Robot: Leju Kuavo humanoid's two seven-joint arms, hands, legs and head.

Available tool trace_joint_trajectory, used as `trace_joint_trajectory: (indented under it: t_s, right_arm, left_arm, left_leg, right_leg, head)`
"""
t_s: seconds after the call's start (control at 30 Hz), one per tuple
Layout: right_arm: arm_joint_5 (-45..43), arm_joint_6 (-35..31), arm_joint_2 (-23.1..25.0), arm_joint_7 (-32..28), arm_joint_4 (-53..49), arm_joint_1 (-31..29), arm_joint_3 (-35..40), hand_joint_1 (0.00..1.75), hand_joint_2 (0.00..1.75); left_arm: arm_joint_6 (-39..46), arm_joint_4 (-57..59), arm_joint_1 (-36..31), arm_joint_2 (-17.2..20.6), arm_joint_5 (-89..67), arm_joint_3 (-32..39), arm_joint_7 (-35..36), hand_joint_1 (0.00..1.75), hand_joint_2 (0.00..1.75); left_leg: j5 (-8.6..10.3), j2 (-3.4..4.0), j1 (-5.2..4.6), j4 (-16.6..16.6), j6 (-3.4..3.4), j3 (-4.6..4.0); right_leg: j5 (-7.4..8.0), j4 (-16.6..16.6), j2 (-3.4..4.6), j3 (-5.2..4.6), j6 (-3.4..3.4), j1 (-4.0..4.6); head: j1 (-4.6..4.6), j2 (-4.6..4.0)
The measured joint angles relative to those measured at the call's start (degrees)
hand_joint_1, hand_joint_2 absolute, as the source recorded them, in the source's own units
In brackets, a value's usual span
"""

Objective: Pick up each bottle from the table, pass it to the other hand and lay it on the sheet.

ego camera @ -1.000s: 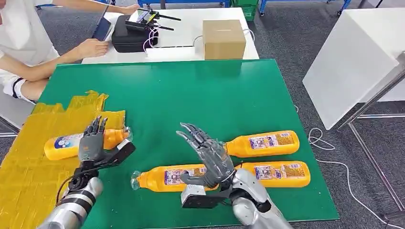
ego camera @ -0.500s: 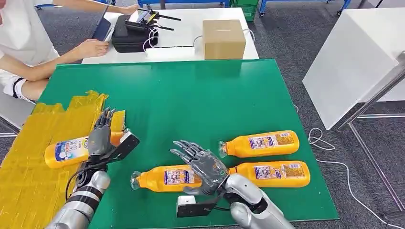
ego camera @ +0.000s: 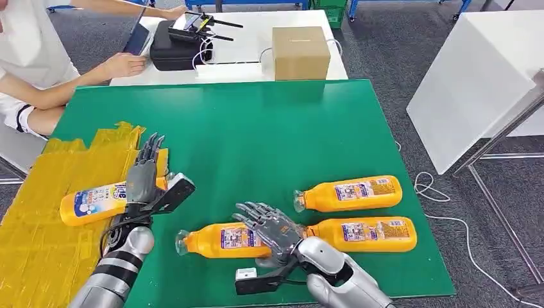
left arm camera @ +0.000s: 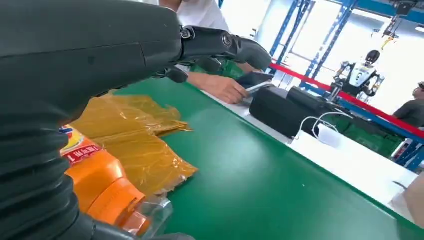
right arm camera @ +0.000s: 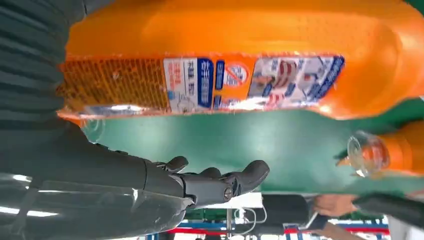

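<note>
Fingers spread, right hand (ego camera: 272, 230) hovers open over the nearest bottle (ego camera: 221, 240) on the green table (ego camera: 269, 135); closing squarely round its labelled middle seems wisest. Left hand (ego camera: 144, 179), apparently empty, hangs beside the sheet (ego camera: 38, 218).

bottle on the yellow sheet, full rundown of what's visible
The bottle on the sheet is orange plastic by its look, with a blue, white and red label at its base end and a clear cap at the neck. It lies on its side on the crinkled yellow sheet, base toward the sheet's outer side, neck toward the green table top. The left hand is over its neck end, fingers spread; whether it touches the bottle is unclear.
</note>
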Motion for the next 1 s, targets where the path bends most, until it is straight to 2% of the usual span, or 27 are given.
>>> trace_joint_trajectory:
  t_s: [0.17, 0.33, 0.47, 0.63, 0.67, 0.7, 0.73, 0.77, 1.0]
  right_arm:
    - [1.99, -0.11, 1.74, 1.72, 4.60, -1.51, 0.33, 0.00, 1.75]
    - [3.30, -0.24, 4.09, 2.51, 9.51, -4.00, 0.57, 0.00, 1.75]
    - [4.63, 0.80, 6.70, 4.42, 14.56, -6.44, 1.22, 0.00, 1.75]
    - [4.96, 3.13, 10.34, 5.44, 20.50, -9.53, 1.81, 0.00, 1.75]
    - [4.96, 3.21, 10.82, 5.44, 21.30, -9.92, 1.92, 0.17, 1.75]
    - [4.96, 3.32, 11.30, 5.44, 22.07, -10.27, 2.01, 0.82, 1.75]
    - [4.96, 3.34, 11.61, 5.46, 22.64, -10.51, 2.08, 1.55, 1.75]
    - [4.90, 3.50, 11.91, 5.46, 23.23, -10.72, 2.14, 1.75, 1.75]
    - [3.02, 5.16, 14.05, 6.93, 27.38, -12.58, 2.47, 1.75, 1.75]
  left_arm:
    - [-2.97, -1.05, 0.25, -0.43, 4.97, -0.92, -2.38, 0.00, 1.75]
    - [-8.82, -4.51, 1.34, -1.27, 16.75, -1.25, -8.57, 0.00, 1.75]
    - [-17.68, -10.34, 3.21, -1.86, 29.61, -1.25, -15.24, 0.00, 1.75]
    - [-22.08, -18.15, 5.56, -2.71, 35.01, -1.42, -17.42, 0.00, 1.75]
    - [-22.21, -19.14, 5.79, -2.80, 35.32, -1.55, -17.46, 0.00, 1.75]
    - [-22.27, -20.16, 6.03, -2.84, 35.38, -1.68, -17.46, 0.00, 1.75]
    - [-22.29, -20.81, 6.18, -2.86, 35.38, -1.73, -17.48, 0.00, 1.75]
    - [-22.51, -21.33, 6.28, -2.91, 35.66, -1.77, -17.68, 0.00, 1.75]
    - [-22.73, -23.47, 6.56, -3.17, 37.39, -1.88, -18.66, 0.00, 1.75]
  left_leg:
    - [0.01, 0.00, 0.01, 0.00, 0.00, 0.00]
    - [0.01, 0.03, 0.00, 0.00, 0.00, 0.05]
    - [0.00, 0.06, 0.00, 0.00, 0.00, 0.09]
    - [0.00, 0.07, 0.00, 0.00, 0.00, 0.23]
    - [0.00, 0.06, 0.00, -0.01, -0.01, 0.27]
    - [0.00, 0.06, 0.01, -0.01, -0.01, 0.29]
    - [0.00, 0.06, 0.01, -0.01, -0.01, 0.31]
    - [0.00, 0.07, 0.01, -0.01, -0.01, 0.34]
    - [0.00, 0.07, 0.01, -0.01, -0.01, 0.52]
  right_leg:
    - [0.00, 0.01, 0.00, 0.01, 0.00, 0.01]
    - [0.00, 0.01, 0.02, 0.02, 0.00, 0.00]
    - [0.01, 0.00, 0.04, 0.05, 0.00, 0.01]
    - [0.01, 0.00, 0.05, 0.17, 0.00, 0.07]
    - [0.01, 0.00, 0.05, 0.21, 0.00, 0.08]
    - [0.01, 0.00, 0.05, 0.24, 0.00, 0.09]
    - [0.01, 0.00, 0.05, 0.25, 0.00, 0.09]
    - [0.01, 0.00, 0.06, 0.28, -0.01, 0.09]
    - [0.01, 0.00, 0.06, 0.43, -0.01, 0.11]
  head:
    - [0.02, 0.00]
    - [0.02, 0.00]
    - [0.02, 0.00]
    - [0.02, 0.00]
    - [0.02, 0.00]
    - [0.02, 0.00]
    - [0.02, 0.00]
    - [0.00, 0.00]
    - [0.02, 0.00]
